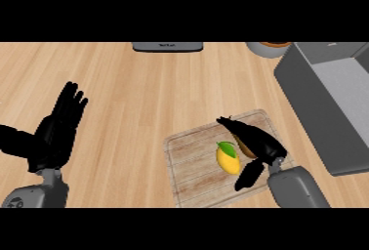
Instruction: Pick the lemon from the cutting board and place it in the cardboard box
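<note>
A: Lemon (228,159) first. It's on the cutting board (193,161), near the middle, w/ a green leaf on top. Not picked up yet, I think.

B: And the right hand (254,144)?

A: It's right over the board, just beside the lemon on its right side. Fingers are long and mostly straight, thumb hangs down near the board's front edge. So it's open wide, holding nothing. Can't tell if it touches the lemon.

B: What's the brown bit under the fingers?

A: Can't tell. It's mostly hidden.

B: So how to do this step well?

A: I'd get the lemon between thumb and fingers, then curl round its fat middle, not the pointy end. It's round & smooth, so prob. it rolls if you poke it from one side.

B: Left hand (59,129)?

A: Far left, open, fingers up, just resting. Well apart from the board.

B: Then where does it go?

A: Grey box (328,105) at the right, farther back. It looks grey here, not like cardboard. Top is open. Lift high enough to clear its wall.

B: Anything past that?

A: A grey thing (167,47) at the far edge, and a bowl (268,49) by the box's corner.
</note>
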Tool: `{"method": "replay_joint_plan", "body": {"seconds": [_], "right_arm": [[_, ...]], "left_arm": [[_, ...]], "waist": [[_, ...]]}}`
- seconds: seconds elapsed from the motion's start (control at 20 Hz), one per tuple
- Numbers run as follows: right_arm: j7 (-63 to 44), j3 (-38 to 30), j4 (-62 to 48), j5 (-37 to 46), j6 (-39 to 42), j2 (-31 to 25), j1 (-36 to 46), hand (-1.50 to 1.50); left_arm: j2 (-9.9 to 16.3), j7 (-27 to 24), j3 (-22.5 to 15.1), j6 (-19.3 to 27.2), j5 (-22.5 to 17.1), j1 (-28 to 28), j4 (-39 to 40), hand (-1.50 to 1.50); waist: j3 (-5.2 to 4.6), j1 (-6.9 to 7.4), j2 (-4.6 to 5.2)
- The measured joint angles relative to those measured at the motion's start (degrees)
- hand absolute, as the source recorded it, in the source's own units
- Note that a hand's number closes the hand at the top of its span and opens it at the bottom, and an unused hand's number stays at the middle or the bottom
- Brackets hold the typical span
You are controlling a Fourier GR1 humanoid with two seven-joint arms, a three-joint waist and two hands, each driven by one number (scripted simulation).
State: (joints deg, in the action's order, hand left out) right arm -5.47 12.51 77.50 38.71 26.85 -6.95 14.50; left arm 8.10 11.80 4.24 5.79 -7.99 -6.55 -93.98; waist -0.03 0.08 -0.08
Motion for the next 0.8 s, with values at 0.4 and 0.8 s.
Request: {"method": "replay_joint_plan", "body": {"seconds": [0.4, 0.8], "right_arm": [[3.8, 1.16, -2.19, 4.05, -2.97, 1.34, 0.76, 1.5], [7.57, 2.23, -0.65, 8.84, -7.4, 1.0, 0.34, 1.5]], "left_arm": [[-1.35, 0.95, -0.47, -0.03, 0.99, 1.24, -2.06, 0.0], [-2.13, 0.56, -0.46, 0.03, 1.78, 0.3, -1.16, 0.0]], "waist": [[-0.07, 0.06, -0.17], [-0.05, 0.03, -0.17]]}}
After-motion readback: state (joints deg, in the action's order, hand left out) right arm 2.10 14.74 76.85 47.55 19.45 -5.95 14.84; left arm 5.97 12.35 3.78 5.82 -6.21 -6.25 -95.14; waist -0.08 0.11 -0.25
